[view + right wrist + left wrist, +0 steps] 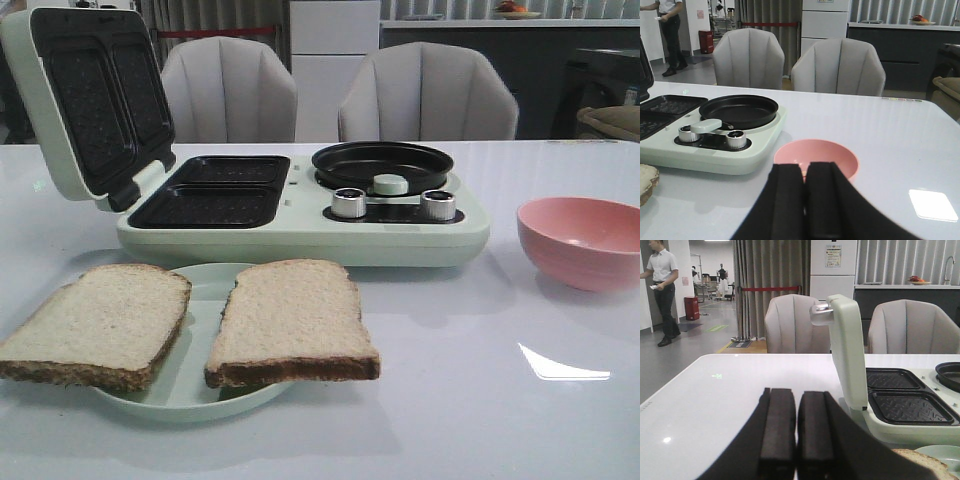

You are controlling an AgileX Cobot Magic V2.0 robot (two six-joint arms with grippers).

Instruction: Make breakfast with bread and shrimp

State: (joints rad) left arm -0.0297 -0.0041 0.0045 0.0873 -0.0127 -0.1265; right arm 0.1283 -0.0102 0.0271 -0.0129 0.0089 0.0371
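Two bread slices lie on a pale green plate (200,290) at the front: one on the left (95,325), one on the right (292,320). A corner of bread shows in the left wrist view (925,462) and in the right wrist view (647,181). A pink bowl (582,240) stands at the right, also in the right wrist view (832,155); the shrimp are hidden from all views. My left gripper (797,427) is shut and empty over bare table left of the breakfast maker. My right gripper (805,195) is shut and empty just before the bowl.
A pale green breakfast maker (300,225) stands mid-table with its lid (85,100) open, two dark sandwich wells (210,195), a round black pan (382,165) and two silver knobs (350,203). Two grey chairs (428,95) stand behind the table.
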